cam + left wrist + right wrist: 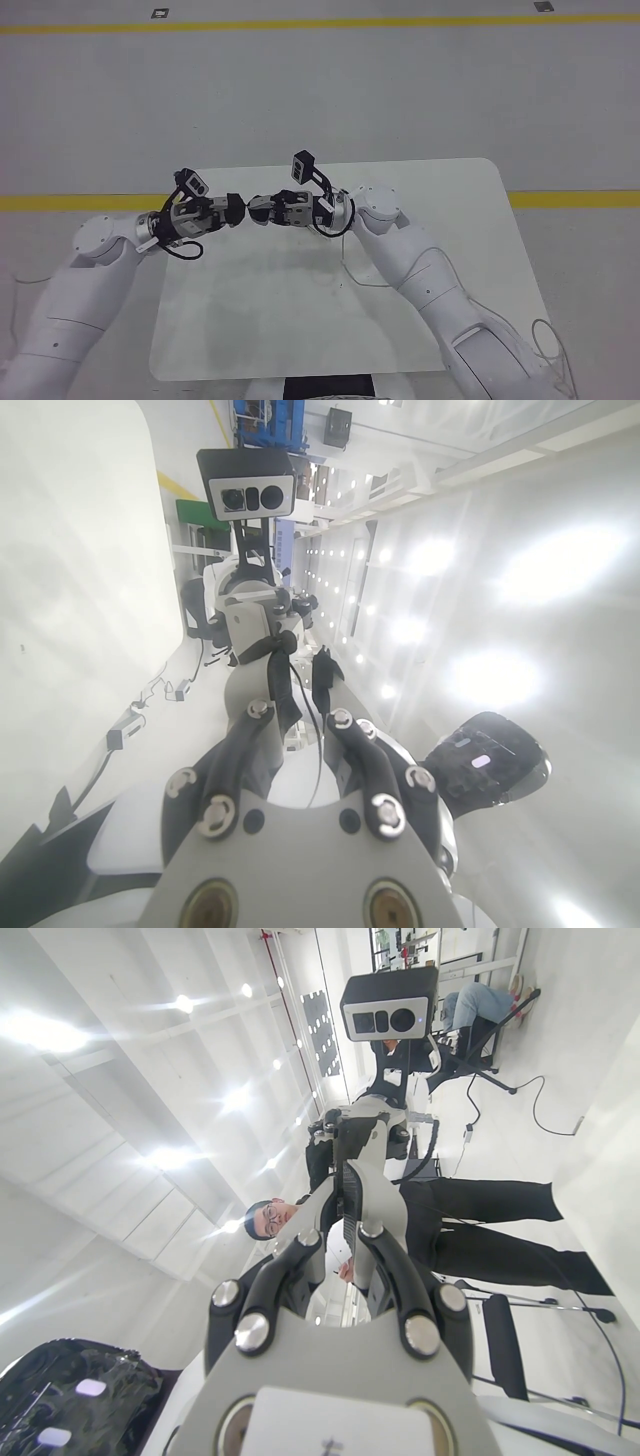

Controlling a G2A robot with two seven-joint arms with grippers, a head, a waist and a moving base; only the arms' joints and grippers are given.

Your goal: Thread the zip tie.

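Top view showed the left gripper (232,211) and the right gripper (258,210) held tip to tip above the white table (440,310), toward its far edge. Left wrist view had the left gripper's black-wrapped fingertips (280,682) closed to a narrow gap. Through that gap ran a thin black strand that I took for the zip tie (314,745), curving back toward the palm. Its far end was lost among the right gripper's fingers, and the head could not be made out. Right wrist view showed the right gripper's fingers drawn together at the tips; whether the tie sat between them could not be told.

Such a tie would be very light and springy along its length yet easy to bend. It would also be smooth and apt to slip or twist between hard pads. The best hold, as I judged it, was one gripper close behind the head to keep the slot steady. The other would take the tail just short of the tip, leaving little free length to flex away. Squeezing would not harm it; misalignment looked the greater risk.
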